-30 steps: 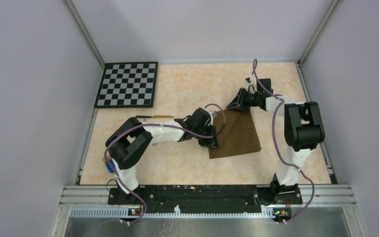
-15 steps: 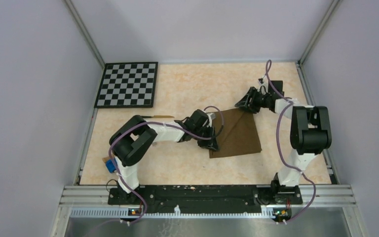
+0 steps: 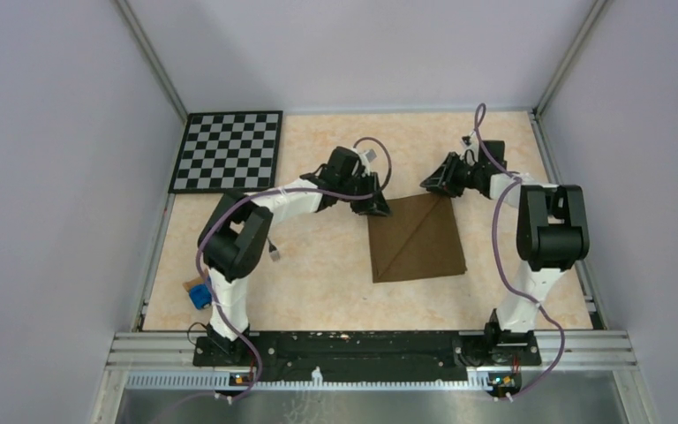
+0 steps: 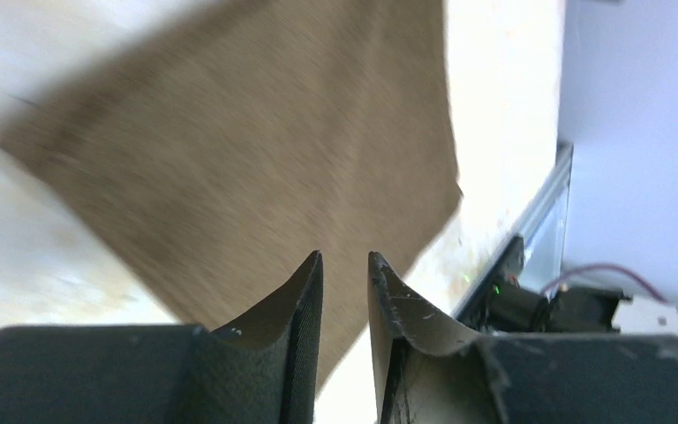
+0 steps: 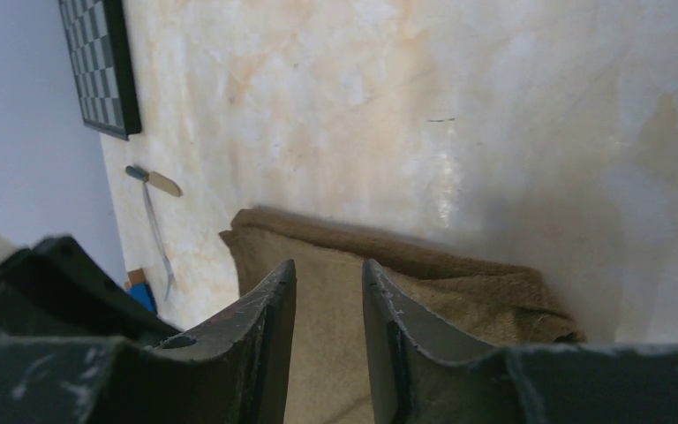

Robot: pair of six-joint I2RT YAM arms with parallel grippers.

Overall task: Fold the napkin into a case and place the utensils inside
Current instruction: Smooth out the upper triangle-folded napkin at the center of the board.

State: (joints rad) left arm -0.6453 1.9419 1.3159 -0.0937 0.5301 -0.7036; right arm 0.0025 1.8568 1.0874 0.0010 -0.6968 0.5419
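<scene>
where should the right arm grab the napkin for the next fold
Probably the far right corner of the napkin, approached from the far side, where the right gripper points at it. The cloth lies flat, so its middle offers nothing to pinch, but the right wrist view shows that far edge as stacked layers lifting slightly off the table.
</scene>
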